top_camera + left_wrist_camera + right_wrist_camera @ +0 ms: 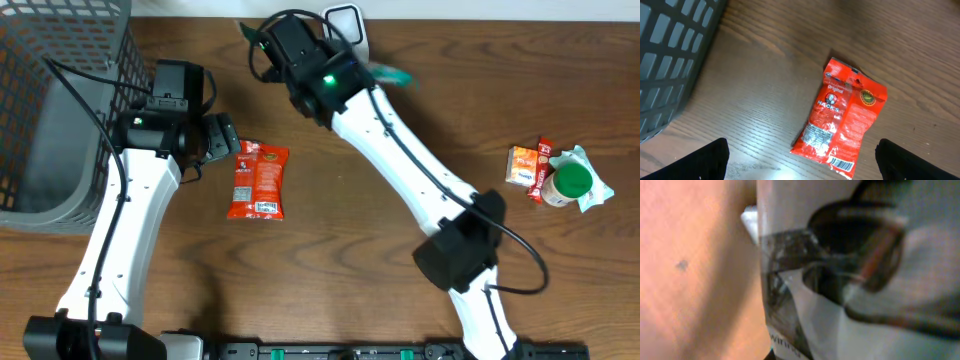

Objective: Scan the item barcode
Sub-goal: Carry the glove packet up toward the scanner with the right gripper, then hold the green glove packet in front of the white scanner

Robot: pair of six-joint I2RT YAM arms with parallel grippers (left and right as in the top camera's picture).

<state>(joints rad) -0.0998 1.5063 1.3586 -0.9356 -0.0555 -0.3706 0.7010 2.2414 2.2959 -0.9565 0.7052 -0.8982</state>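
The left hand is being held with its fingers spread wide and nothing between them, well above the worktop. The red snack packet is lying flat just ahead of this hand, nearer its right finger and touching neither. The barcode is being shown face up at one short end of the packet.

Judged from this, the task is at an early stage. The packet is not yet being gripped or lifted, and no scan appears to have been made. A grasp, a lift and a presentation of the barcode to a reader are all judged to be left.

The left arm is being stretched forward from the near edge, with its wrist bent towards the packet. A grey basket is standing on the opposite side of this hand from the packet.

The right hand is being reached to the far edge of the worktop, fingers clenched. Its wrist view is blurred, but a thin teal packet is being pinched. A white object is sitting just beside it.
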